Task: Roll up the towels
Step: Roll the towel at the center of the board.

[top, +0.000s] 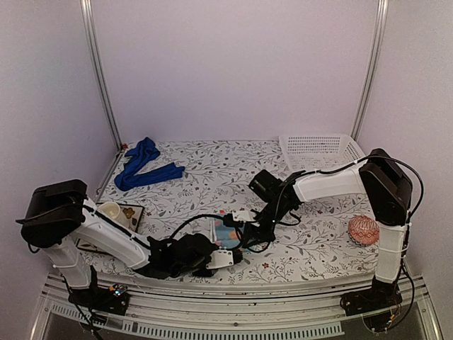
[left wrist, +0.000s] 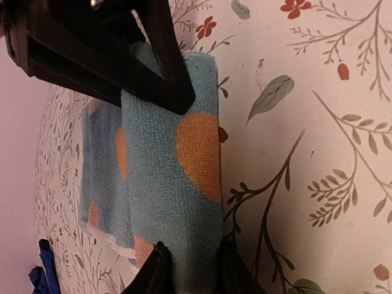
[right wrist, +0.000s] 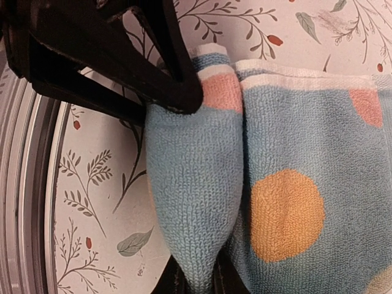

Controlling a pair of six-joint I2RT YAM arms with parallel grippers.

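The light-blue towel (top: 225,234) with orange and pink dots lies near the front centre, one edge turned into a short roll (left wrist: 177,184) beside its flat part (right wrist: 306,171). My left gripper (left wrist: 193,266) has a finger pressed on each side of one end of the roll. At the other end my right gripper (right wrist: 195,283) pinches the roll's narrowed tip. In the top view the left gripper (top: 212,256) and right gripper (top: 244,230) meet over this towel. The royal-blue towel (top: 145,166) lies crumpled and unrolled at the back left.
A white mesh basket (top: 318,151) stands at the back right. A pink-red patterned ball (top: 364,230) rests by the right arm's base. A pale cup (top: 110,210) and a large dark-edged tray sit near the left arm.
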